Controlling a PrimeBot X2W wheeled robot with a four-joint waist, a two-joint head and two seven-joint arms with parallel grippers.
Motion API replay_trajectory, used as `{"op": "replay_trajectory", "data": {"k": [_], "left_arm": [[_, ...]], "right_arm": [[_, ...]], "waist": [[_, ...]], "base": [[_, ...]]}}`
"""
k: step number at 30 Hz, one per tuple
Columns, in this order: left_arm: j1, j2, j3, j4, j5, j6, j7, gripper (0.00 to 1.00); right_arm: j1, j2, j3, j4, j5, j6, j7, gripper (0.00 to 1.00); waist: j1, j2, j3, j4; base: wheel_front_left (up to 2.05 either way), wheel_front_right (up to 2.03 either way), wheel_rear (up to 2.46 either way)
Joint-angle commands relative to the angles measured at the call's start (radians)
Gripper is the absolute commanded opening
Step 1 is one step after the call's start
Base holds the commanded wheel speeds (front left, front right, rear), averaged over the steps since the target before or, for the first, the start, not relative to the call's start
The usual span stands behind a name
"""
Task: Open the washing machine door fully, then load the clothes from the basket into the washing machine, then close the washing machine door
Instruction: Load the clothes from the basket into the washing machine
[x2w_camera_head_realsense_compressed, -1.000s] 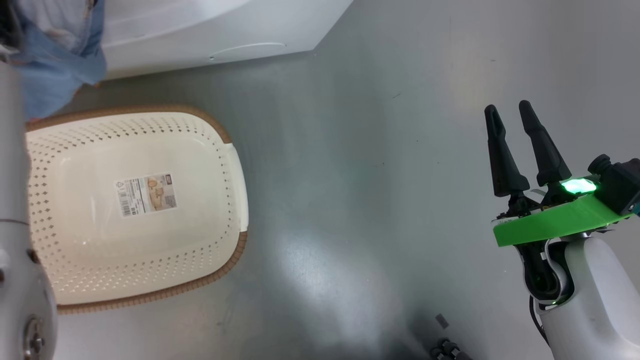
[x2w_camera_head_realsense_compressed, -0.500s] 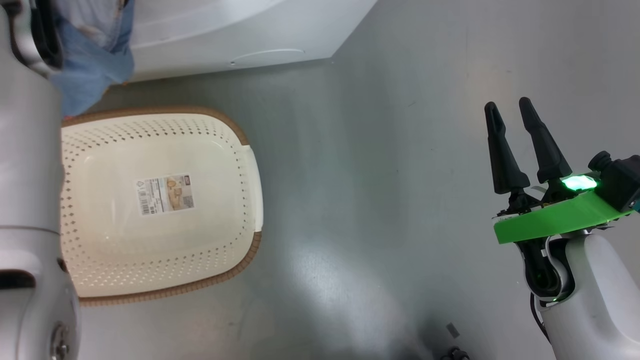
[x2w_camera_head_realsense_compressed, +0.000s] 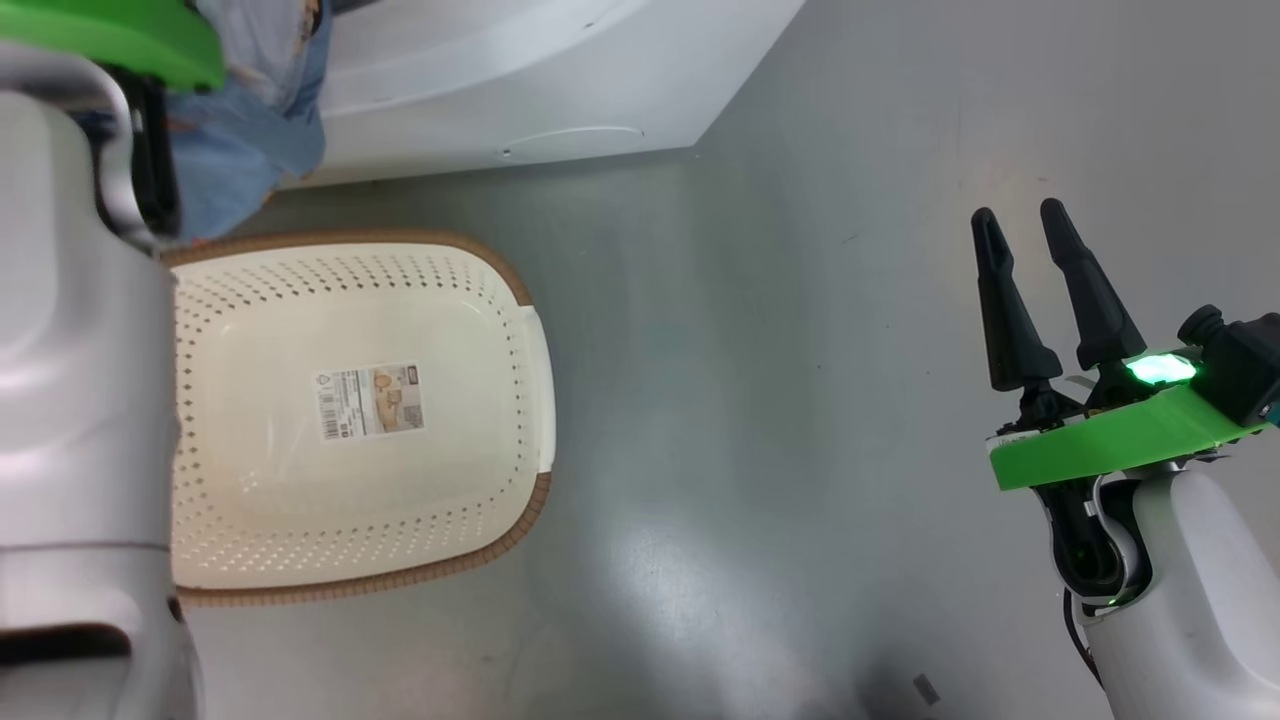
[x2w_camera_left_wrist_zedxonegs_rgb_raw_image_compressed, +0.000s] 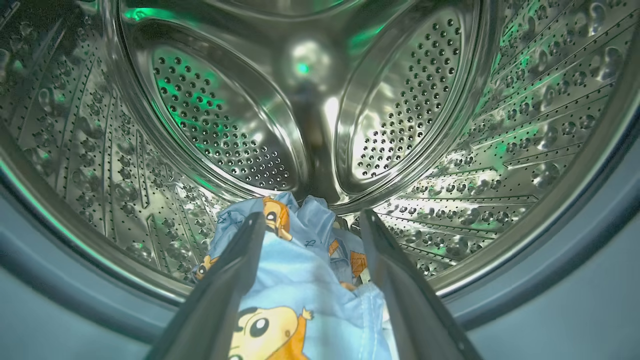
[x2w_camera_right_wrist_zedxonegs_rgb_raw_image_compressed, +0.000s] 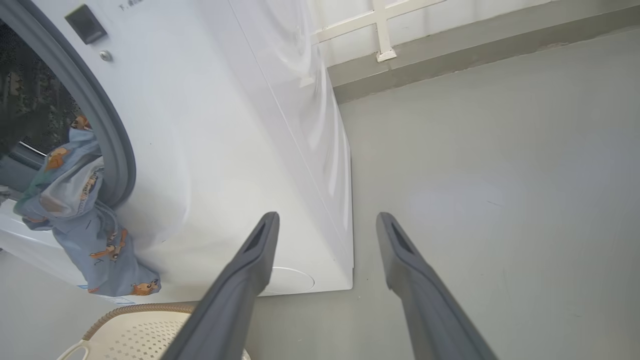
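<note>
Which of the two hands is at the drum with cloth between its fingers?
The left hand: its open fingers flank the clothes at the mouth of the drum. The right hand is open too, but over the floor beside the washing machine.

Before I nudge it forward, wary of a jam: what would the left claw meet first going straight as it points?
For the left claw, open: probably the clothes between its fingers; past them the drum, though depth is unclear.

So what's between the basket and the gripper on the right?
Nothing but bare grey floor, as the head view shows, between the basket and the right gripper.
</note>
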Motion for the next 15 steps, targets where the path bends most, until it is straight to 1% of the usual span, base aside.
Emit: {"op": "replay_trajectory", "data": {"k": [1,4,5,7,15], "left_arm": [[0.046,0.030,0.014,-0.057,0.009,-0.013,-0.005,1.00],[0.111,0.022,0.039,-0.130,-0.010,-0.030,-0.005,1.00],[0.111,0.022,0.039,-0.130,-0.010,-0.030,-0.005,1.00],[0.197,0.012,0.056,-0.207,-0.020,-0.043,-0.005,1.00],[0.454,-0.015,0.059,-0.441,0.001,-0.057,-0.005,1.00]], "right_arm": [[0.046,-0.011,0.017,-0.024,0.009,0.009,-0.005,1.00],[0.053,-0.009,0.016,-0.028,0.006,0.009,-0.005,1.00],[0.053,-0.009,0.016,-0.028,0.006,0.009,-0.005,1.00],[0.060,-0.007,0.018,-0.029,0.004,0.009,-0.005,1.00],[0.073,-0.013,0.013,-0.043,0.005,0.009,-0.005,1.00]], "waist": [[0.0000,0.0000,-0.011,0.007],[0.0000,0.0000,-0.025,0.009],[0.0000,0.0000,-0.025,0.009],[0.0000,0.0000,-0.037,0.011],[0.0000,0.0000,-0.051,0.026]], "base": [[0.00,0.00,0.00],[0.00,0.00,0.00],[0.00,0.00,0.00],[0.00,0.00,0.00],[0.00,0.00,0.00]]}}
